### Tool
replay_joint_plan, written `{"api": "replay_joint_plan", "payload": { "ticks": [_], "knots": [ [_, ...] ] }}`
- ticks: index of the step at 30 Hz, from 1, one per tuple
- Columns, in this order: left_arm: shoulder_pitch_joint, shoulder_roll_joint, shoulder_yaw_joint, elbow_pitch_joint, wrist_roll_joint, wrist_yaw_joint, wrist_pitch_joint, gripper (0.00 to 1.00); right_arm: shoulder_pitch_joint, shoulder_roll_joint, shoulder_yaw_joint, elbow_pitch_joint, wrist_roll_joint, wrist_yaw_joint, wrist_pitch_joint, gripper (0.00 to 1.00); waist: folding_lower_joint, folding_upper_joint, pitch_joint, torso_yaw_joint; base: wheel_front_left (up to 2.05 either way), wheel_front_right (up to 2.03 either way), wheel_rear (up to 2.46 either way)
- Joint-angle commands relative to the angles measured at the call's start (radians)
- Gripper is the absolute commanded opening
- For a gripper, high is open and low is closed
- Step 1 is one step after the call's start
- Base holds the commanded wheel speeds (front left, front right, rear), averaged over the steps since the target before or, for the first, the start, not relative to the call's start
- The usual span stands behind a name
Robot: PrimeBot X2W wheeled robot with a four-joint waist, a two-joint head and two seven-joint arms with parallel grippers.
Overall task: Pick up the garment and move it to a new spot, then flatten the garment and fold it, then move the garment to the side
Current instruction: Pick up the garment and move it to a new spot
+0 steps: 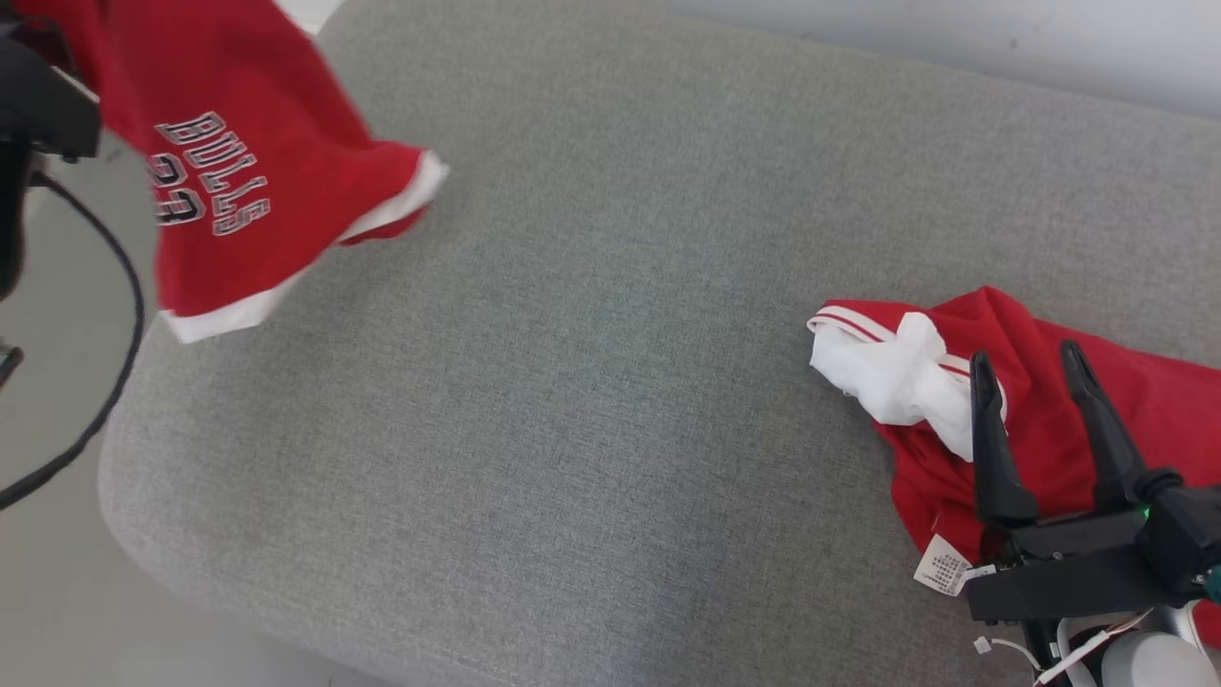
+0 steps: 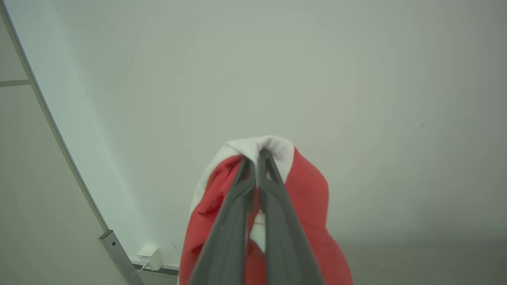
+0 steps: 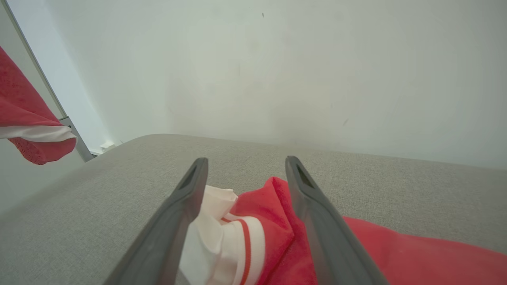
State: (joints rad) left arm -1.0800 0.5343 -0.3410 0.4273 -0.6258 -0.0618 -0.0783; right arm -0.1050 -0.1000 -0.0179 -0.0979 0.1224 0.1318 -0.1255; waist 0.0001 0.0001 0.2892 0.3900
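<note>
A red garment with white trim and grey "BULLS" lettering hangs in the air over the far left corner of the grey cushion. In the left wrist view my left gripper is shut on its white hem, and the red cloth droops around the fingers. A fold of it also hangs at the left of the right wrist view. My right gripper stands open just above a second red garment, which lies crumpled at the cushion's right with its white collar bunched; nothing is held between those fingers.
The cushion's rounded edge drops to pale floor at the left and front. A black cable loops beside the left edge. A white wall rises behind the cushion, with a metal frame post and a small white socket at its foot.
</note>
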Motion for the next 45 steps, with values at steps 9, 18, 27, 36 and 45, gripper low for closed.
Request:
{"api": "replay_joint_plan", "payload": {
  "ticks": [9, 18, 27, 36, 45],
  "knots": [
    [-0.01, 0.069, 0.033, 0.105, -0.007, -0.007, -0.04, 0.0, -0.004, -0.04, 0.012, -0.097, -0.024, -0.002, 0.06, 1.0, -0.0001, -0.0001, 0.072, -0.071, 0.0, 0.0, 0.0],
    [0.074, 0.002, 0.027, 0.295, -0.052, -0.03, -0.109, 0.0, 0.014, -0.068, 0.004, -0.209, -0.043, -0.002, 0.128, 1.0, -0.0001, -0.0001, 0.117, -0.124, 0.0, 0.0, 0.0],
    [0.128, -0.1, 0.0, 0.5, -0.093, -0.057, -0.144, 0.0, -0.006, -0.085, 0.017, -0.284, -0.055, -0.002, 0.176, 1.0, -0.0001, -0.0001, 0.168, -0.145, 0.0, 0.0, 0.0],
    [0.105, -0.155, -0.031, 0.629, -0.13, -0.066, -0.165, 1.0, -0.013, -0.086, 0.026, -0.294, -0.061, -0.002, 0.19, 1.0, -0.0001, -0.0001, 0.174, -0.15, 0.0, 0.0, 0.0],
    [0.068, -0.111, 0.0, 0.538, -0.062, -0.061, -0.187, 1.0, -0.001, -0.059, 0.033, -0.254, -0.051, -0.002, 0.158, 1.0, -0.0001, -0.0001, 0.098, -0.137, 0.0, 0.0, 0.0]
  ]
}}
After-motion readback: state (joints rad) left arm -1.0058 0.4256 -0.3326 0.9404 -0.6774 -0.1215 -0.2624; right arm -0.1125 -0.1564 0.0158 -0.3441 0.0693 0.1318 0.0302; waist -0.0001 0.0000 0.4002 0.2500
